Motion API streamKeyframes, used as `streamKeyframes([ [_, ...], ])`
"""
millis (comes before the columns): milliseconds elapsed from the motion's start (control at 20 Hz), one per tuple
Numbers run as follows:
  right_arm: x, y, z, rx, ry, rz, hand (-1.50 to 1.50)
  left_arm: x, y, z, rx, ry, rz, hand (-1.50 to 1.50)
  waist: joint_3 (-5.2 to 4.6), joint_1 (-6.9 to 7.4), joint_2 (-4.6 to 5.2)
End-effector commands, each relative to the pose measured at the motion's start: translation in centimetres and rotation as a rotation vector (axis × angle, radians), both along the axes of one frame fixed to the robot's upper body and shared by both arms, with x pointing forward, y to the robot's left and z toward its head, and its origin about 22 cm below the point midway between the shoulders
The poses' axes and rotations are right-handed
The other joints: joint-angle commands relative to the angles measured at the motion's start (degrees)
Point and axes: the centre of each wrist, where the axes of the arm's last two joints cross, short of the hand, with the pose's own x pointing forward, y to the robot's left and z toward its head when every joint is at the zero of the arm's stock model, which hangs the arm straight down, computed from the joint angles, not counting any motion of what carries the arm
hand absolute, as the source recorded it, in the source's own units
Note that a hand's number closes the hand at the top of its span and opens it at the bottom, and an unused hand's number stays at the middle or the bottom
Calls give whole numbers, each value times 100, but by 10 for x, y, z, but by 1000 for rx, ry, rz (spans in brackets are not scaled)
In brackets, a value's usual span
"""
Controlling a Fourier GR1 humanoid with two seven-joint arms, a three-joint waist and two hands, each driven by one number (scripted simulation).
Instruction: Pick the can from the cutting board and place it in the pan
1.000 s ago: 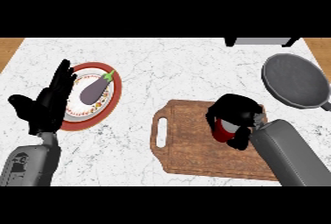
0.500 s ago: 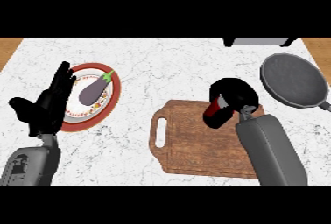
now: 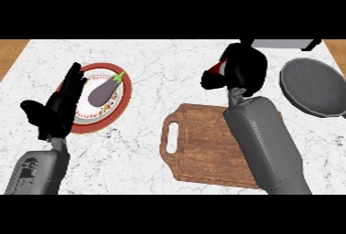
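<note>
Now the right hand (image 3: 240,71), in the upper middle of the frame, is curled round the can (image 3: 218,68), of which only a red sliver shows at its left side, above the cutting board (image 3: 202,146). The pan (image 3: 314,87) lies well to its right. Mostly hidden, the can could slip unnoticed, or clip the pan's rim. The left hand (image 3: 57,107) rests open at the left, beside the plate (image 3: 121,98) with the eggplant (image 3: 103,91).

White marbled counter (image 3: 169,59) with wooden edging at both upper corners.
</note>
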Motion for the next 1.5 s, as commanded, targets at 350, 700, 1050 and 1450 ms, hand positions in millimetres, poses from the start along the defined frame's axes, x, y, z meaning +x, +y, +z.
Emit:
streamKeyframes([
  [350, 22, -39, 42, 272, -354, -216, 150, -6, 17, -9, 2, 23, 23, 0, 14, -145, 10],
  [700, 42, -143, 22, 194, -342, -327, 150, -11, -4, -2, -6, 4, 33, 0, 12, -114, 7],
  [1050, 37, -234, -25, 28, -293, -418, 150, -5, 1, 6, -5, -3, 7, 0, 16, -55, 45],
  [1450, 15, -322, -57, 26, -323, -490, 150, -6, 11, 16, 2, -5, -8, 0, 30, 49, 86],
])
